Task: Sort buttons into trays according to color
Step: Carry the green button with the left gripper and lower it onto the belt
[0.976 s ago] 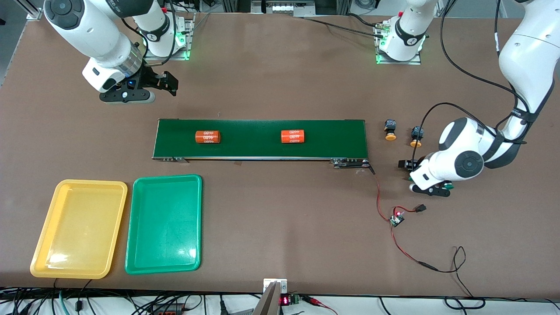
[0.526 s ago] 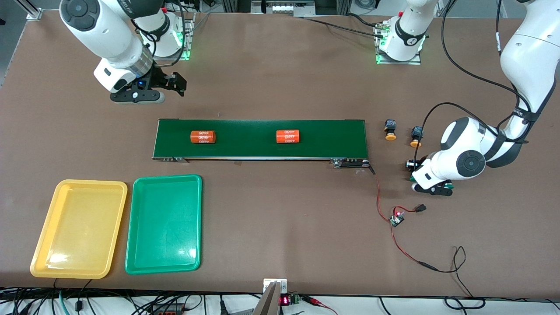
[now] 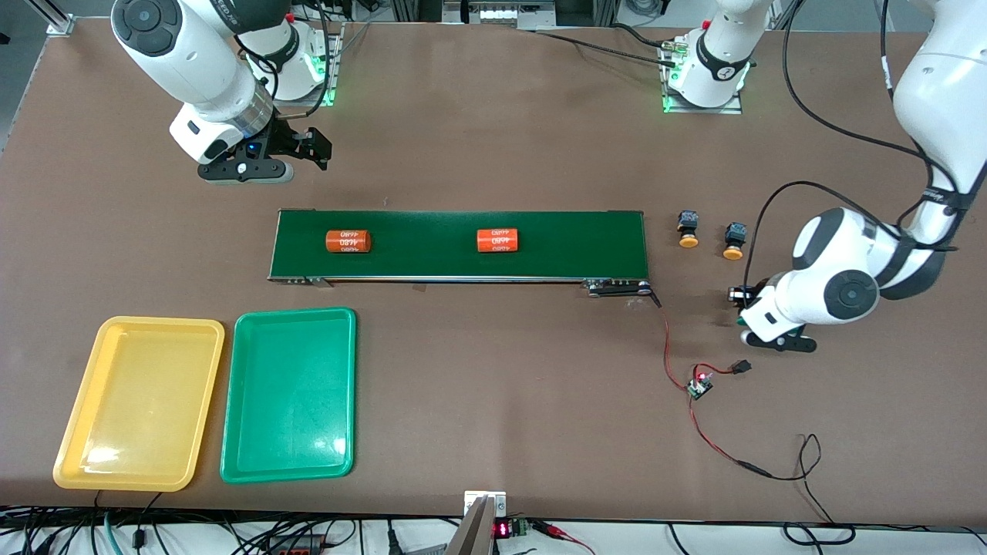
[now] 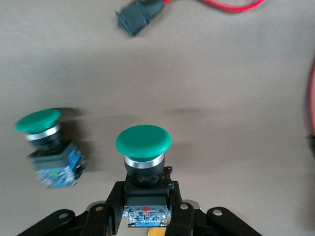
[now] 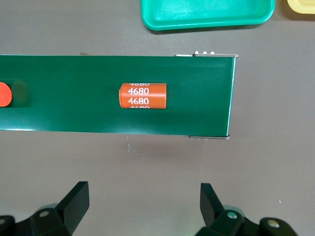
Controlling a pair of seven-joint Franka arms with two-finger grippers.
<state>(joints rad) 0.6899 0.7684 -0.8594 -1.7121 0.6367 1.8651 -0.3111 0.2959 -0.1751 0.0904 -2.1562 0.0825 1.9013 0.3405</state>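
My left gripper is shut on the black-and-blue body of a green-capped button. A second green button stands on the table close beside it. In the front view the left gripper is near the left arm's end of the belt, and its hand hides both green buttons. Two yellow-orange buttons stand farther from the front camera than it. My right gripper hangs open and empty over bare table beside the belt. The yellow tray and green tray hold nothing.
A long dark-green belt carries two orange cylinders. A red wire with a small board and a black connector lie close to the left hand.
My left gripper has shut on the green button and shifted toward the left arm's end. The right gripper drifted toward the belt. Both cylinders moved along the belt toward the right arm's end.
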